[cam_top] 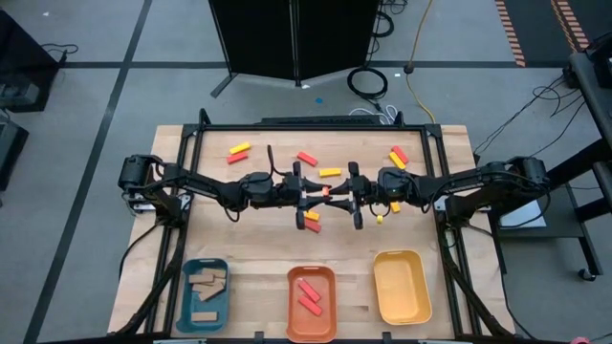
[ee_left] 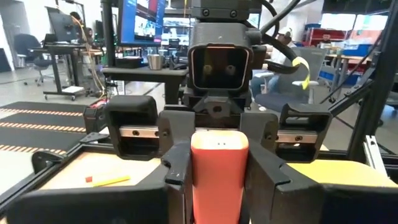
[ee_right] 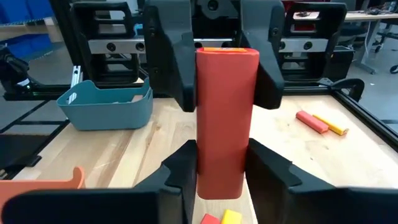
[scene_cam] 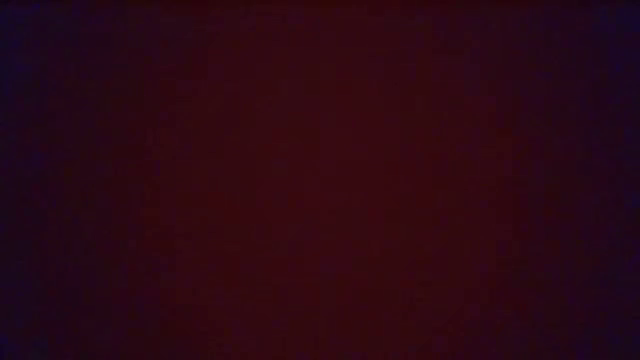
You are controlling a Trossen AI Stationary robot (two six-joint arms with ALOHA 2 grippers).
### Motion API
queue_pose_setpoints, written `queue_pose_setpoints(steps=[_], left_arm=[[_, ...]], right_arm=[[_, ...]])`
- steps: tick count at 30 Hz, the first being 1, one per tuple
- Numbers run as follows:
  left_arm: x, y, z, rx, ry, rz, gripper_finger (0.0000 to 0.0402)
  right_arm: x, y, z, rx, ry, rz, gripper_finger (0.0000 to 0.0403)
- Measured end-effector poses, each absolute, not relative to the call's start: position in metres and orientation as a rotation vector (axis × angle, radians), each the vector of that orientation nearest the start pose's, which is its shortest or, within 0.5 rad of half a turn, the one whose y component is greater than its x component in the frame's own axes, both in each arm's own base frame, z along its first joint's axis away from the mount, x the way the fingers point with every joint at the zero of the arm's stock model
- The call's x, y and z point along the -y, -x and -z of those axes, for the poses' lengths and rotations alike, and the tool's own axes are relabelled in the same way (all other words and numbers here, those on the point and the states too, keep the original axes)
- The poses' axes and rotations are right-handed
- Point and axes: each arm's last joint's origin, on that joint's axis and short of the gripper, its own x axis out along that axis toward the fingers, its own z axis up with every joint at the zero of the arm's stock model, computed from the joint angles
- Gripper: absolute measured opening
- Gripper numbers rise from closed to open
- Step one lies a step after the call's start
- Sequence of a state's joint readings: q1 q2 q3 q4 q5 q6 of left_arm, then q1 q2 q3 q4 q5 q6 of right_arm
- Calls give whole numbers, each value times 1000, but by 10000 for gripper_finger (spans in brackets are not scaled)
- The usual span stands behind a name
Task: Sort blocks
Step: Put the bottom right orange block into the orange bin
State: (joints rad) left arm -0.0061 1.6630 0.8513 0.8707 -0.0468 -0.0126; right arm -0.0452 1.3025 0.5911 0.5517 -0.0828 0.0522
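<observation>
Red block: upright red block (ee_right: 227, 121) mid-bench, between both claws, which meet nose to nose.
Left claw: left claw (cam_top: 308, 196) closed on one end of the block, fingers flanking its flat sides.
Right claw: right claw (cam_top: 350, 196) opening to let go of it, at the opposite end.
Handling: looks light, stiff and smooth; probably slips if pinched on an edge, so the broad flat faces suit best.
Other blocks: red and yellow blocks (cam_top: 239, 151) lie scattered on the far half.
Trays: blue tray (cam_top: 205, 295) holds tan bars, orange tray (cam_top: 312, 304) red ones, yellow tray (cam_top: 403, 286) looks empty.
Bench: pale wood bench (cam_top: 258, 248), flat, dark rails round it.
Room: desks, chairs and screens beyond; the low view is dark.
</observation>
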Motion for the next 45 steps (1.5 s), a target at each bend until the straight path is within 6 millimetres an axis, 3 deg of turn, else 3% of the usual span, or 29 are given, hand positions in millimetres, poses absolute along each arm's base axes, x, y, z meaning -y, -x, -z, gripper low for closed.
queue_pose_setpoints(steps=[9, 14, 19, 26, 31, 36, 41, 45], left_arm=[[1, -350, -241, 50, -8, -25, 81], [2, -337, -262, 29, -6, -16, 81], [17, -326, -272, -34, 164, 171, 81], [80, -328, -238, -270, 401, 360, 81], [122, -326, -223, -283, 456, 404, 81], [145, -324, -207, -301, 442, 373, 81], [161, -325, -177, -396, 412, 373, 81], [168, -334, -173, -408, 402, 375, 81]], right_arm=[[10, -267, -232, -150, -68, -27, 177], [9, -258, -241, -158, -51, -29, 188], [9, -242, -245, -239, -51, -25, 186], [9, -236, -249, -251, -115, -17, 187], [8, -235, -246, -279, -156, -14, 187], [7, -233, -238, -363, -223, -1, 187], [0, -233, -237, -383, -263, -21, 187], [-6, -233, -237, -385, -290, -42, 187]])
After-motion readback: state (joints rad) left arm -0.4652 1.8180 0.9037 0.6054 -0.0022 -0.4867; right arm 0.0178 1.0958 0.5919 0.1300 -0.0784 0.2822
